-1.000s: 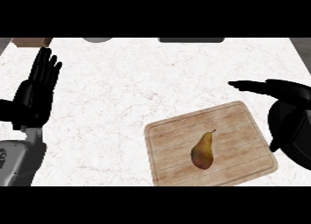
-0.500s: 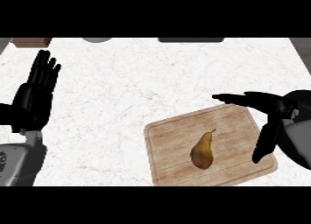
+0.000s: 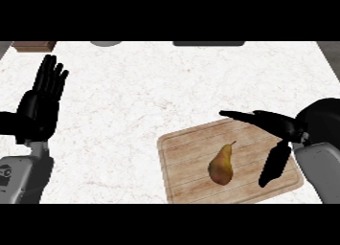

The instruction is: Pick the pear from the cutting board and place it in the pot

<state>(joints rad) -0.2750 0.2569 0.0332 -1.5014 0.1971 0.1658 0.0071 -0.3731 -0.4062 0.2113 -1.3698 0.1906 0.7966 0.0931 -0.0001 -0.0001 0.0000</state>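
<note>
Moved: my right hand point(image 3: 280, 131) has come further left over the board point(image 3: 190, 146) since half a second ago.
Pear point(image 3: 222, 164): lies on the board, stem up-right, untouched.
Right fingers: spread wide, thumb above the pear, fingers just right of it.
Left hand point(image 3: 41, 103): unchanged, open, fingers up, at the left edge.
Counter point(image 3: 165, 86): white marble.

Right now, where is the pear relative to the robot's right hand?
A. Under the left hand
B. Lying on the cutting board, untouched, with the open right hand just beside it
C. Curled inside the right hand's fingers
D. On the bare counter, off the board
B: the pear lies on the cutting board, and the right hand is spread open beside it, fingers apart from it.
</note>
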